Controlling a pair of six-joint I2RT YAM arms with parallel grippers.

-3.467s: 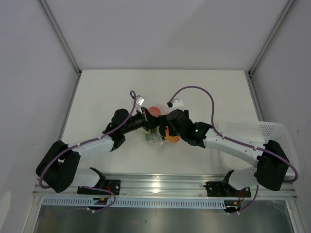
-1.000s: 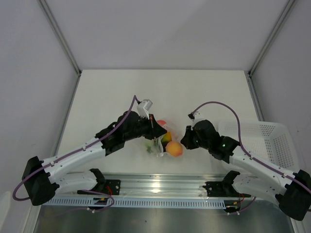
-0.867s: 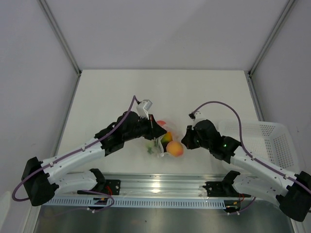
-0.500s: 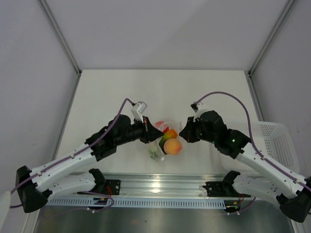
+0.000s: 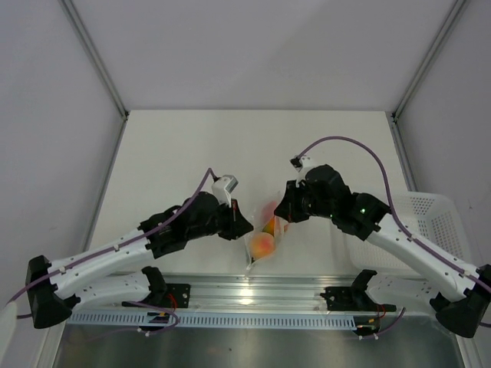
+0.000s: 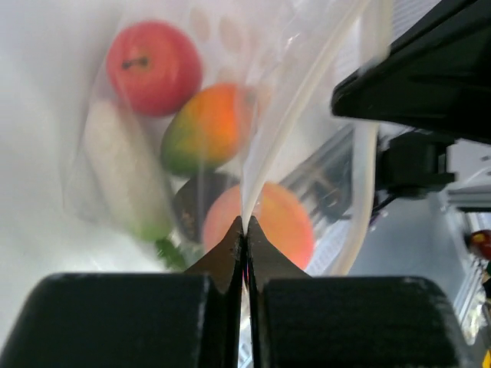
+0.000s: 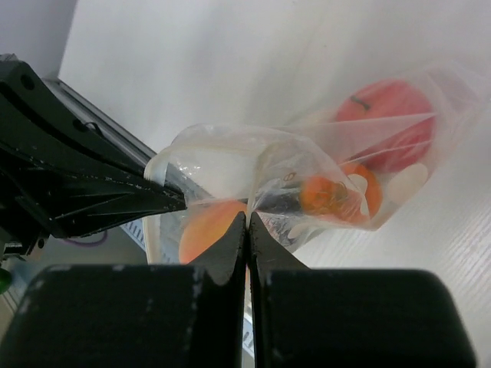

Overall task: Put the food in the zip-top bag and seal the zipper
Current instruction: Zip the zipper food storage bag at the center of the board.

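Observation:
The clear zip-top bag (image 5: 266, 228) hangs stretched between my two grippers. The left gripper (image 6: 245, 222) is shut on a thin edge of the bag (image 6: 295, 107). The right gripper (image 7: 247, 218) is shut on the bag's (image 7: 307, 157) opposite edge. The food shows through the plastic: a red round one (image 6: 153, 67), an orange-green one (image 6: 209, 126), a white radish (image 6: 126, 180), a dark piece (image 6: 198, 213) and an orange-peach one (image 6: 282, 224). The thick whitish zipper (image 6: 365, 161) curves past the right fingers. I cannot tell whether it is pressed together.
A white slotted basket (image 5: 431, 213) stands at the table's right edge, beside the right arm. The aluminium rail (image 5: 253, 295) runs along the near edge, just below the hanging bag.
The right gripper has shut on the bag's edge. Both grippers have pulled the bag taut, the right one raising its edge, and the orange-peach one has slid toward the near edge.

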